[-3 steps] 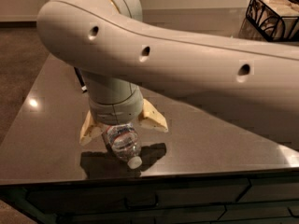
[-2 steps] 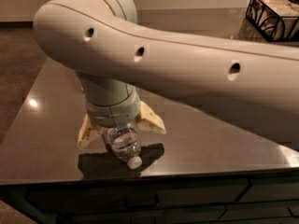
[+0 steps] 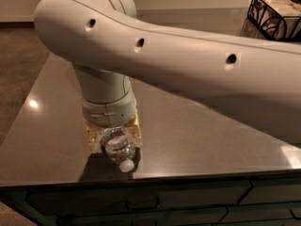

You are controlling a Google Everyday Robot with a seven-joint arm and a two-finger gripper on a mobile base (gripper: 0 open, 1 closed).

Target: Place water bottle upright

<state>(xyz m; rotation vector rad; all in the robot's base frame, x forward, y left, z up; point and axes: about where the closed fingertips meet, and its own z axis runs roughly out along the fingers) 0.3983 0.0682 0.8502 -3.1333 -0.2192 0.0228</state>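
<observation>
The water bottle (image 3: 120, 149) is a small clear ribbed bottle with a white cap that points down towards the table's front edge. My gripper (image 3: 114, 136) hangs straight down from the big white arm (image 3: 188, 65) near the front left of the dark table (image 3: 197, 135). Its tan fingers (image 3: 94, 138) stand on either side of the bottle and are closing on it. The bottle's cap end is at or just above the tabletop. Its label is hidden by the gripper.
A black wire basket (image 3: 275, 11) with a tan box in it stands at the back right of the table. The table's front edge (image 3: 188, 175) runs just below the bottle, with dark drawers under it. Brown carpet lies to the left.
The wrist has turned and the fingers have drawn in from a splayed stance to close beside the bottle. The arm has shifted slightly left. The bottle stays in about the same spot.
</observation>
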